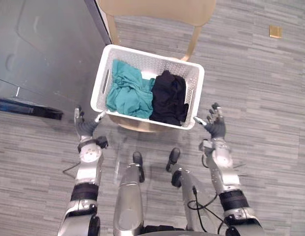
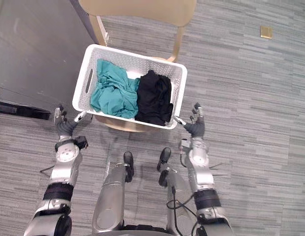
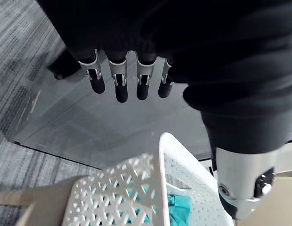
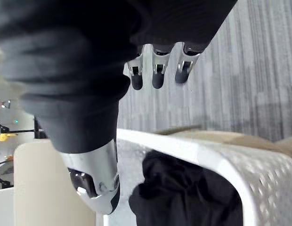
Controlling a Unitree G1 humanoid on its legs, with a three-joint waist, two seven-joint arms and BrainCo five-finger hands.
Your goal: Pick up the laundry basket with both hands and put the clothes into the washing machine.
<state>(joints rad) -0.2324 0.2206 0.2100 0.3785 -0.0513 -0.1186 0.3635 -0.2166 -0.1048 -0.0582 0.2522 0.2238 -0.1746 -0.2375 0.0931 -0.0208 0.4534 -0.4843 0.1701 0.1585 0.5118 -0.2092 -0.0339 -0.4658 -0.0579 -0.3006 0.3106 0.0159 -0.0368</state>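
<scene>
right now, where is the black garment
In the left eye view the black garment lies in the right half of the white laundry basket, touching the teal garment, on the side near the right hand.

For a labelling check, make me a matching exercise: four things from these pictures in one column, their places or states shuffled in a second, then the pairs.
1. teal clothes
2. black clothes
3. laundry basket
4. right hand

A. on the tan chair
B. open, beside the basket's near right corner
C. in the basket, on the robot's left side
D. in the basket, on the robot's right side

Pairs: 1-C, 2-D, 3-A, 4-B
</scene>
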